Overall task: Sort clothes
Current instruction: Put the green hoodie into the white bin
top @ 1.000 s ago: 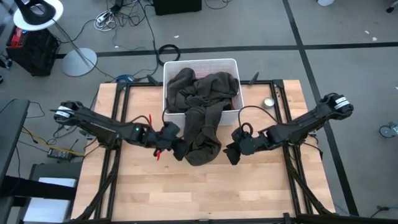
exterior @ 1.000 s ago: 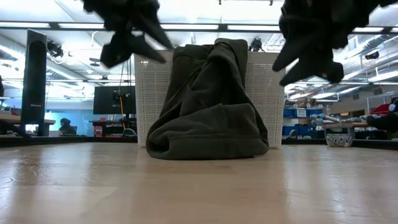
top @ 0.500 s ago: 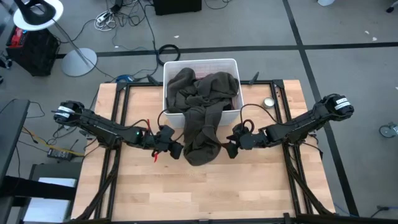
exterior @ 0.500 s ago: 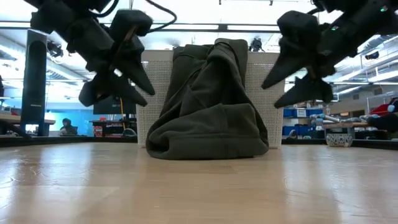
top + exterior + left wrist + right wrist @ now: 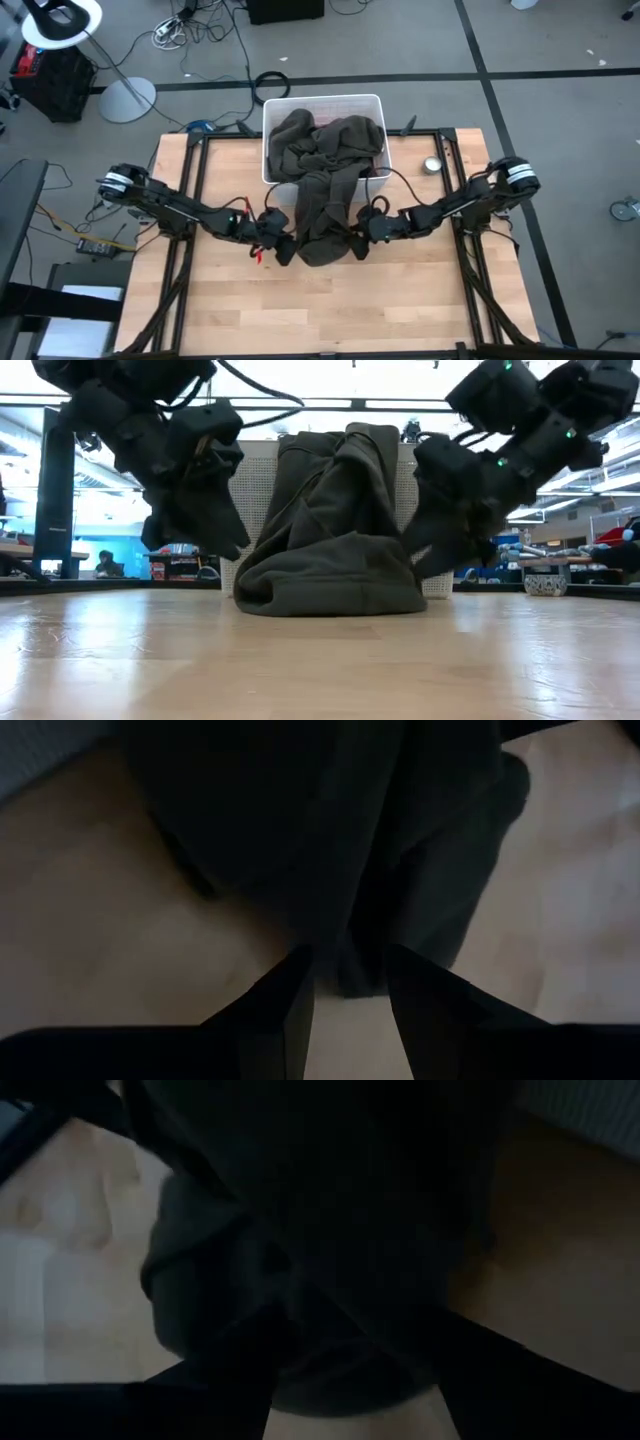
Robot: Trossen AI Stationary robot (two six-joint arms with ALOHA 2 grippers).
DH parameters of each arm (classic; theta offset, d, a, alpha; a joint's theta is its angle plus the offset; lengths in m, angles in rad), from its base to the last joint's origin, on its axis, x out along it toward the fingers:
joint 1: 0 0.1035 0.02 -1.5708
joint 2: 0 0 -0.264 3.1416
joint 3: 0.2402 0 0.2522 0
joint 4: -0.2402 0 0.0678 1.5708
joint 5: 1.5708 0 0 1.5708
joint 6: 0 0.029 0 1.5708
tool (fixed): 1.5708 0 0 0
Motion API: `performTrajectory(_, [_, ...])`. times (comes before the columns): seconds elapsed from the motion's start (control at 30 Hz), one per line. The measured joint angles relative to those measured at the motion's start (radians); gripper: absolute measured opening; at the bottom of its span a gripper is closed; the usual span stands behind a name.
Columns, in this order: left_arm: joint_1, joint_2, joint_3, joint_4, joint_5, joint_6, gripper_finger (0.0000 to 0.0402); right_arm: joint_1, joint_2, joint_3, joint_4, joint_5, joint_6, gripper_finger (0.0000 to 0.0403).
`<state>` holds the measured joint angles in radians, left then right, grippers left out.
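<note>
While both robot arms reach inward from opposite sides of a wooden table [image 5: 400, 300], a large olive-green garment [image 5: 325, 215] spills out of a white plastic bin [image 5: 275, 105] that sits at the table's twelve o'clock edge. From above, most of the garment fills the bin in rumpled folds, and a long part hangs over the bin's near wall and lies in a heap on the wood near the table's centre. From table height, that heap rests flat on the surface with the fabric rising up the front of the perforated bin wall.

The left gripper [image 5: 281, 243] is at the heap's nine o'clock side, low and just beside the fabric. Its wrist camera shows its two dark fingers [image 5: 285, 1010] apart, with the edge of the garment lying between and just beyond them; whether they touch the cloth cannot be told.

The right gripper [image 5: 357, 240] is at the heap's three o'clock side, right against the cloth. Its wrist camera shows its fingers [image 5: 235, 1380] spread wide with the folded green hem between them, not yet pinched.

A small round metal object [image 5: 432, 165] lies on the table at about two o'clock, well apart from the garment. Only olive-green fabric can be made out in the bin.
</note>
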<state>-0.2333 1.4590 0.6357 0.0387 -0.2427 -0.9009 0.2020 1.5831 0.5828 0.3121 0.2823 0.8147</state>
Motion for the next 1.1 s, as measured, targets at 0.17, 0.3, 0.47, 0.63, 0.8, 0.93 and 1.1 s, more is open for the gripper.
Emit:
performTrajectory(0.17, [0.004,0.052,0.001,0.057,0.035,-0.023,0.0131,-0.015,0.057,0.024,0.008,-0.111,-0.002,0.0182])
performTrajectory(0.3, [0.005,0.051,0.000,0.114,0.035,-0.023,0.0131,-0.014,0.072,0.071,0.007,-0.154,-0.059,0.0060])
performTrajectory(0.47, [0.005,0.044,0.002,0.255,0.049,-0.012,0.0129,-0.018,0.057,0.160,0.006,-0.159,-0.147,0.0018])
performTrajectory(0.63, [0.007,0.002,0.005,0.363,0.102,0.034,0.0110,-0.022,0.011,0.280,-0.023,-0.153,-0.288,0.0008])
performTrajectory(0.8, [0.013,-0.076,0.024,0.378,0.111,0.117,0.0086,-0.040,-0.048,0.421,-0.195,-0.125,-0.434,0.0007])
performTrajectory(0.93, [0.033,-0.157,0.052,0.376,0.108,0.201,0.0076,-0.064,-0.094,0.560,-0.336,-0.117,-0.554,0.0006])
performTrajectory(1.1, [0.093,-0.264,0.112,0.301,0.089,0.299,0.0073,-0.106,-0.140,0.720,-0.482,-0.060,-0.692,0.0006])
